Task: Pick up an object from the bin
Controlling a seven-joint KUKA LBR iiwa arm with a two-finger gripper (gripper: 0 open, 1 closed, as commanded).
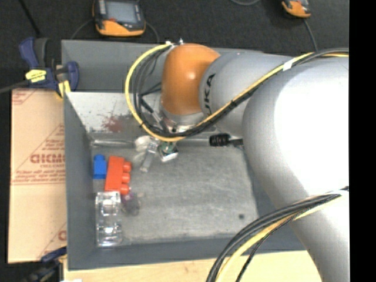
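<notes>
My gripper point(151, 148) hangs under the orange wrist cover at the back of the bin, left of centre, just above the floor. A clear object lies nearest to it, and an orange toy block lies farther off, to its lower left, with a blue block point(100, 166) touching the orange one's left side. A short black pen-like thing point(221, 140) lies to the gripper's right, near the back wall. I see nothing held in the gripper.
A clear plastic cup point(108, 218) lies on its side in the front left corner. Beside it is a small dark lump point(130, 202). The arm covers the bin's right side and back. The grey floor is bare in the middle and front.
</notes>
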